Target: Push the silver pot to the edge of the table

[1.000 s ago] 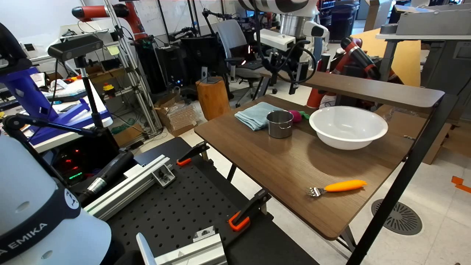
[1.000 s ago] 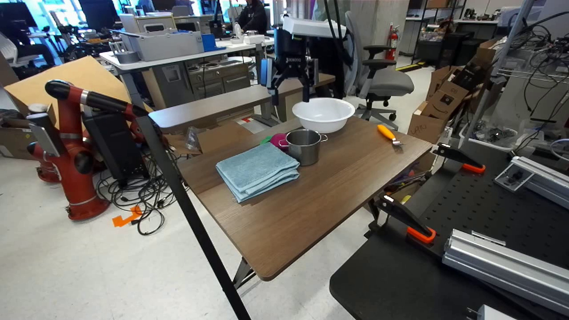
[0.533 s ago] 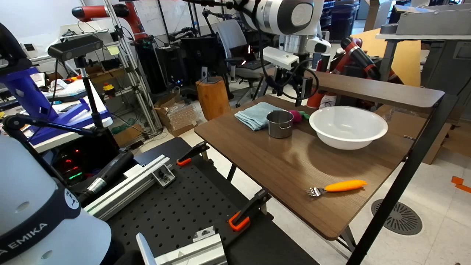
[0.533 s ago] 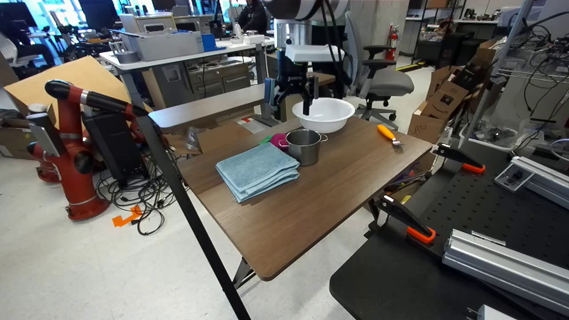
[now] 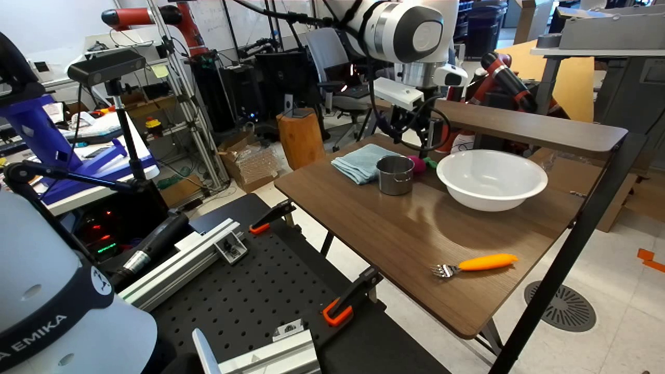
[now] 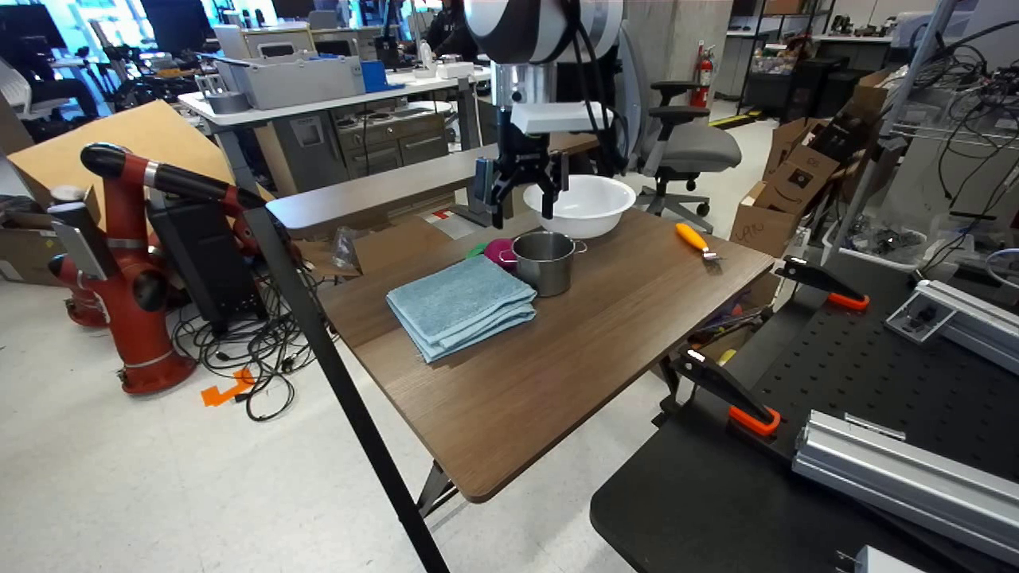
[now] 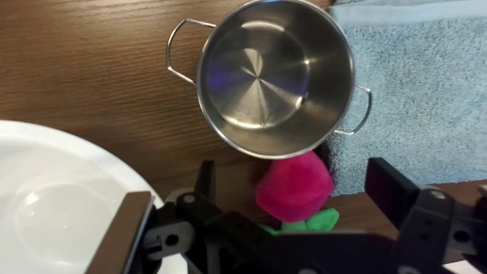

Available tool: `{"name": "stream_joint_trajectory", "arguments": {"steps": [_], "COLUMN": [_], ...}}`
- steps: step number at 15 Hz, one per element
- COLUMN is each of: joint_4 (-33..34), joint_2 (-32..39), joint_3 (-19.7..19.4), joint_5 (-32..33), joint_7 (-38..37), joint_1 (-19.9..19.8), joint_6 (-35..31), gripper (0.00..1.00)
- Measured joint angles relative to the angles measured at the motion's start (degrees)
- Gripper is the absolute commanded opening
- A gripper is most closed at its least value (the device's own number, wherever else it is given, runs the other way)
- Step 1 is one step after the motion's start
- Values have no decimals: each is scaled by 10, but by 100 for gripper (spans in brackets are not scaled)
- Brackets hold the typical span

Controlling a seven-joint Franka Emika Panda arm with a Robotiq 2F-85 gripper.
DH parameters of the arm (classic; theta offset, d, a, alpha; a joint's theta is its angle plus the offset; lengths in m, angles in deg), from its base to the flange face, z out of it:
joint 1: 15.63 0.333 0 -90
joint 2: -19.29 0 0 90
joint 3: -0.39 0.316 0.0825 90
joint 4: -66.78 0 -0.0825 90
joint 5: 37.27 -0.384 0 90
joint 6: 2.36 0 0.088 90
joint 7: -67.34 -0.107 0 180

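Observation:
The silver pot (image 5: 395, 179) stands upright on the brown table (image 5: 384, 234), between a blue towel and a white bowl. In an exterior view the pot (image 6: 549, 274) shows both wire handles. In the wrist view the pot (image 7: 266, 76) is seen from above, with nothing inside it. My gripper (image 7: 291, 161) is open and empty, with its fingers wide apart. It hangs above the table on the shelf side of the pot, over a pink plush toy, and does not touch the pot. The gripper (image 6: 522, 215) also shows in an exterior view, its fingertips a little higher than the pot's rim.
The pink toy (image 7: 296, 186) with green leaves lies against or close to the pot. The folded towel (image 6: 462, 306) is beside the pot. The large white bowl (image 5: 491, 182) stands on the pot's other side. An orange-handled fork (image 5: 486, 262) lies near a corner. A raised shelf (image 5: 524, 124) runs along the back.
My gripper has come down from above the table to just over the toy behind the pot, staying open. The pot and the other objects have not moved.

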Motion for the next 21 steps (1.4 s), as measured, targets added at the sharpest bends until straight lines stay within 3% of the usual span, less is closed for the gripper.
{"name": "stream_joint_trajectory", "arguments": {"steps": [21], "joint_4": [26], "joint_2": [58], "joint_3": [8], "joint_5": [19], "joint_7": [0], "joint_1": [13], "joint_6": [-2], "gripper": [100]}}
